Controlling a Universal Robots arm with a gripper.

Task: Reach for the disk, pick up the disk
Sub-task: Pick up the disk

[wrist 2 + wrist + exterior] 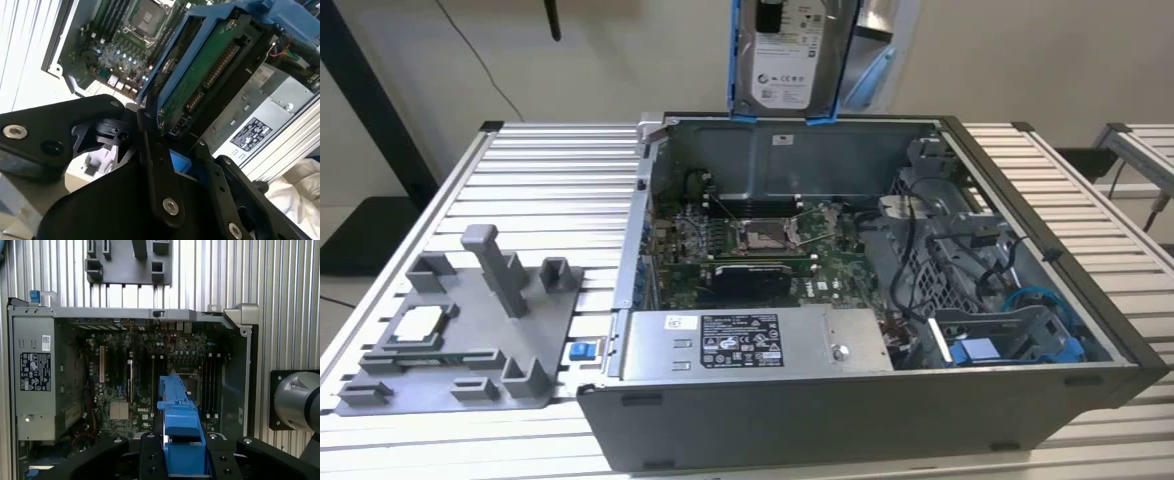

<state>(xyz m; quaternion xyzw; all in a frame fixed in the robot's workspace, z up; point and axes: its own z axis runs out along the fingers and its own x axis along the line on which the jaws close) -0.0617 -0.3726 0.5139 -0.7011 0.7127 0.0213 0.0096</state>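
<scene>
So the disk (pixel 787 55) hangs well above the open computer case (pixel 854 420), fingers (pixel 149 460) clamped on it. I'd say lift straight and grip firm, so it can't tilt or slip.

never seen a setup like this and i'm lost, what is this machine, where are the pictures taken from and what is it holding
It is a robot arm working over an open computer case on a slatted metal table. The exterior view looks on from off the arm; both wrist views ride on the arm. Its black tool is shut on the disk, a silver drive in blue rails, held above the case. A grey holder lies beside the case.
</scene>
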